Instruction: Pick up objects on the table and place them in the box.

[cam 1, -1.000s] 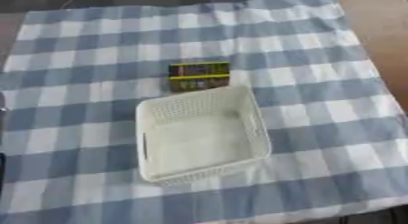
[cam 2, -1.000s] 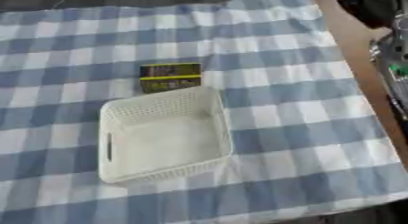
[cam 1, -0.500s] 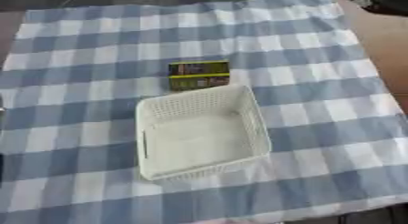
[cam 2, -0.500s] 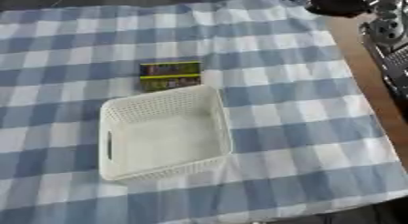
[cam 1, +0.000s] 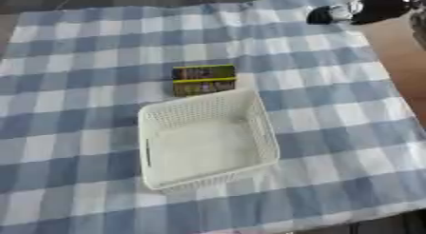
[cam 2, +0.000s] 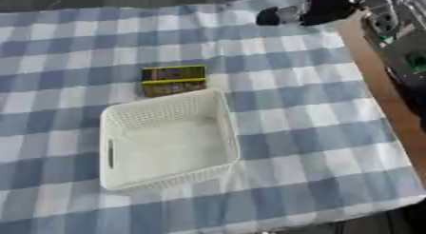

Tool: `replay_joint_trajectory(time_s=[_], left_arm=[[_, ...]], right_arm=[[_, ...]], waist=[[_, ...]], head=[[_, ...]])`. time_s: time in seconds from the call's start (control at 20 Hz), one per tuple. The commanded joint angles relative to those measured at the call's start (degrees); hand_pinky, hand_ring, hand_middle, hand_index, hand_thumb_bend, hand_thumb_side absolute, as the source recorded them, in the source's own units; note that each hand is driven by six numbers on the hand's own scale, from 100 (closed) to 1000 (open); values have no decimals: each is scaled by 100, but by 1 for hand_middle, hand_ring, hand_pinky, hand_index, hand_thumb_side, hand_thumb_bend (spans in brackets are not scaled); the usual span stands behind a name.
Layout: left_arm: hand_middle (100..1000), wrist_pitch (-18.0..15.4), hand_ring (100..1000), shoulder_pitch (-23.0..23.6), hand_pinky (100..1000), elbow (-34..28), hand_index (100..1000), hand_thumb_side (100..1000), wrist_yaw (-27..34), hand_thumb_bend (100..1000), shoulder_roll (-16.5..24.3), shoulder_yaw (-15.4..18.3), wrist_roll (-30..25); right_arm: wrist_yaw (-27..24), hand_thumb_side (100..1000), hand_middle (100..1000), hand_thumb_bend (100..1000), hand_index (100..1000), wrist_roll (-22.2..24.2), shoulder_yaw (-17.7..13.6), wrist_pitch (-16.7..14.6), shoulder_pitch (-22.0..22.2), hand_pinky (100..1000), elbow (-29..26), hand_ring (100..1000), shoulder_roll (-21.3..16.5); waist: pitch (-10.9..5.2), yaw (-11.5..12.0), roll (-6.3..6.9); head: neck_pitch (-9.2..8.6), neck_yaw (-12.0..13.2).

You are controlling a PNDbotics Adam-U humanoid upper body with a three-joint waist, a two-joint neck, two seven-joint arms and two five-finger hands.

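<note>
1. Right hand (cam 2: 309,12) shows at the upper right, over the far edge of the cloth. It is black and blurred; whether its fingers are spread or curled cannot be told. It holds nothing visible.
2. Left hand shows in neither view.
3. The dark packet (cam 1: 203,79), with yellow band and print, lies flat on the checked cloth (cam 1: 75,47), just beyond the far wall of the white basket (cam 1: 206,139) and nearly touching it.
4. From the right hand the packet lies toward the robot and to its left, well apart, with bare cloth between.
5. The packet's long axis runs roughly across the view, slightly tilted, close to parallel with the basket's far rim.
6. Judgement: the right hand is the only one in view and is placed to make the reach; a grasp across the short side looks most natural.
7. The basket is empty, open side up, slot handle on its left wall. The packet's drop into it would be short.
8. Surface: blue-and-white cloth, soft, a few wrinkles; bare brown table (cam 2: 384,92) along the right.
9. Room: open on the packet's far, left and right sides; tight only on the basket side.
</note>
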Motion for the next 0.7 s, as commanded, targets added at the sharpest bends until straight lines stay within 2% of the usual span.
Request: replay_joint_trajectory(time_s=[0.05,0.2,0.35,0.7], left_arm=[[782,-2,634,-57,617,-65,811,629,2,771,90,-17,-26],[782,-2,634,-52,616,-65,811,631,3,770,84,-25,-39],[782,2,633,-48,616,-65,811,632,4,769,73,-31,-46],[783,11,634,-60,616,-65,812,631,12,767,48,-47,-67]], right_arm=[[377,619,744,1000,792,29,23,-514,-162,100,70,696,-227],[427,544,750,1000,800,8,46,-1010,-270,100,379,711,-179],[258,522,747,1000,807,28,118,-1376,-406,100,677,707,-133],[142,508,747,1000,812,130,315,-1696,-685,100,1139,693,61]], waist=[[-110,11,-15],[-100,24,-17],[-89,39,-21],[-73,64,-17]], head=[[-90,-45],[-113,-36],[-136,-41],[-155,-37]])
